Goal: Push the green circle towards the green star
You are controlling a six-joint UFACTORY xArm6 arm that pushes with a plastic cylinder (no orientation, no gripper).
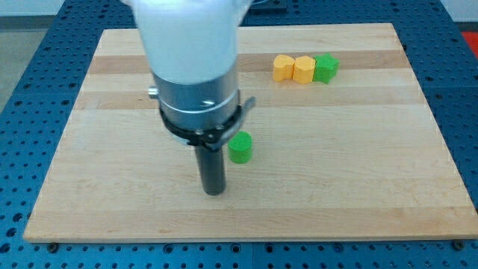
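The green circle [240,147] is a small round green block near the middle of the wooden board. The green star [326,68] sits at the view's upper right, at the right end of a row with two yellow blocks. My tip [214,192] is the lower end of the dark rod, below and to the left of the green circle, a short gap apart from it. The arm's white and silver body hides the board above the rod.
Two yellow blocks [284,68] [304,69] stand touching in a row just left of the green star. The wooden board [373,164] lies on a blue perforated table, with its edges visible on all sides.
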